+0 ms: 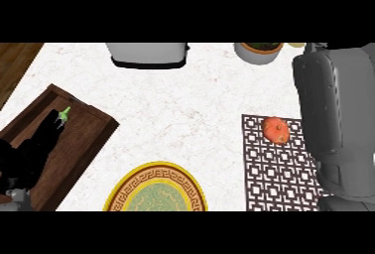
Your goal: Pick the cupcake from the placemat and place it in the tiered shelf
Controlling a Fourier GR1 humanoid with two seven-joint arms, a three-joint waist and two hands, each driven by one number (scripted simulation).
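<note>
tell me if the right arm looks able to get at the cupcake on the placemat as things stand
Probably yes. The orange cupcake sits in the open on the patterned placemat, right beside the grey right forearm, with nothing on top of it. The right hand itself is out of view, so its pose can't be judged.

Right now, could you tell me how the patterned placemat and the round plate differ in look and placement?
The placemat is rectangular, dark with a white lattice pattern; the plate is round, yellow-rimmed with a green centre. The placemat lies at the counter's right and carries the orange cupcake; the plate sits nearer the middle and carries nothing. Both lie flat on the white counter, cut by the view's lower edge.
</note>
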